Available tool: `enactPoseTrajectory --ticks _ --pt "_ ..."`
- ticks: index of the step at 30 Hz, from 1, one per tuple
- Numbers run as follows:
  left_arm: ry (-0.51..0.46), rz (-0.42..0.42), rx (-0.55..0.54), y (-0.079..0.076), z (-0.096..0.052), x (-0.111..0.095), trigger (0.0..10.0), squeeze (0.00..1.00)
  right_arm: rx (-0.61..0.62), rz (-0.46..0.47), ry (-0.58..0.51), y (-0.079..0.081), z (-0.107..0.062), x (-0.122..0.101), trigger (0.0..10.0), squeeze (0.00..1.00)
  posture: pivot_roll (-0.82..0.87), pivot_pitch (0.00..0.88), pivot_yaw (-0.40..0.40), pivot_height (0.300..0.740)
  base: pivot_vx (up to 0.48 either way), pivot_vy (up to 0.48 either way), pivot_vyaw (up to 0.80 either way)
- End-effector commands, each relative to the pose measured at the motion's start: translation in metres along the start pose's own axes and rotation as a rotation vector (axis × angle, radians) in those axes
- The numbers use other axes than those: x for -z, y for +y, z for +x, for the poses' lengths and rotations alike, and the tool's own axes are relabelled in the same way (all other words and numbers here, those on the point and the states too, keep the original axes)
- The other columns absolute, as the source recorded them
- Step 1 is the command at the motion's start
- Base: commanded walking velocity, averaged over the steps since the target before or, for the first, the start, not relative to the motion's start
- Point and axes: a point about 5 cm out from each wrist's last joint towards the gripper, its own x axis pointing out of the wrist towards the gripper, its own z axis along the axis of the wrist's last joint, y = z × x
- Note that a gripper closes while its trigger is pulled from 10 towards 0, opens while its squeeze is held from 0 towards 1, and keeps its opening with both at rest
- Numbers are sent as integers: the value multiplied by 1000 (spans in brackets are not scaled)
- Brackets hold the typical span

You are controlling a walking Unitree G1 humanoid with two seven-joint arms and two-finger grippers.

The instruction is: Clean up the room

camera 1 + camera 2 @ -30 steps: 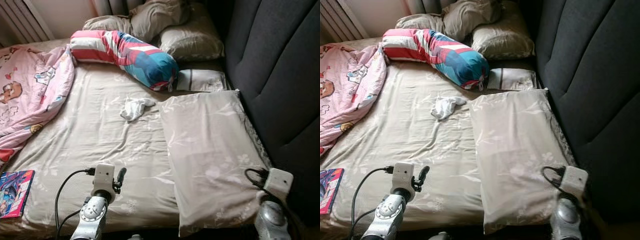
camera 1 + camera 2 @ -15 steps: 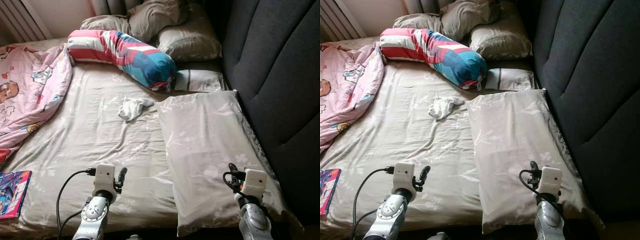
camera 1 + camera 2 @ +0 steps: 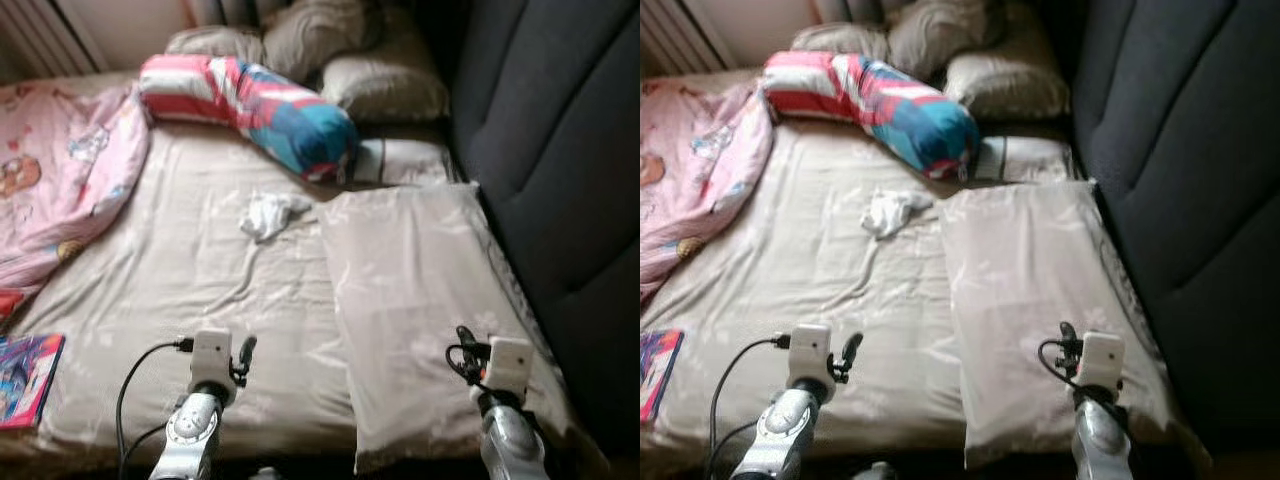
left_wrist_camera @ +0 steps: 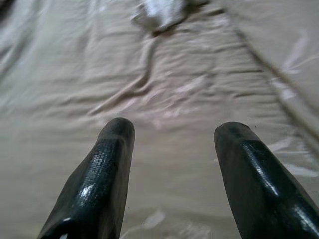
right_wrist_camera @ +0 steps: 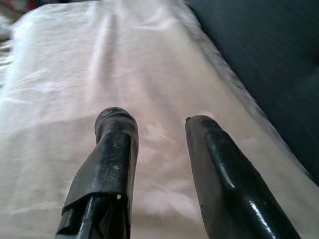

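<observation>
A beige-sheeted bed (image 3: 180, 290) lies before me. On its right side rests a flat beige pillow (image 3: 420, 300). A crumpled white cloth (image 3: 268, 214) sits mid-bed, also seen as the white cloth (image 4: 162, 12) in the left wrist view. My left gripper (image 4: 172, 132) hovers open over the sheet near the front edge, its wrist (image 3: 212, 355) low in the head view. My right gripper (image 5: 159, 119) stands open above the flat pillow's near end, its wrist (image 3: 500, 365) over that pillow.
A striped red, white and blue bolster (image 3: 250, 105) lies across the head of the bed, with beige pillows (image 3: 385, 85) behind it. A pink cartoon blanket (image 3: 55, 190) is heaped at left. A colourful book (image 3: 25, 375) lies at the front left corner. A dark padded headboard (image 3: 560, 160) runs along the right.
My right arm swung inward from the bed's right edge and now sits over the flat pillow. The left arm held still. The view shifted slightly and has blurred.
</observation>
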Motion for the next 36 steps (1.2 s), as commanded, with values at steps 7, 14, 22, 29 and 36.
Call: enactPoseTrajectory --ticks 7,14,22,29,36 --pt "50 -14 -31 8 -7 12 10000 0 -8 36 31 5 -3 7 10000 0 -59 168 44 740 0 343 409" --pt "50 -14 -33 8 -6 12 10000 0 -25 5 41 5 -3 8 10000 0 -57 177 44 740 0 356 0" --pt "50 -15 -36 8 -6 11 10000 0 -11 19 55 5 -3 10 10000 0 -54 184 44 740 0 358 563" --pt "49 -15 -38 8 -6 11 10000 0 -10 31 61 6 -3 10 10000 0 -54 186 44 740 0 357 0" --pt "47 -15 -40 8 -5 10 10000 0 -17 38 67 9 -2 10 10000 0 -51 190 44 740 0 356 0"
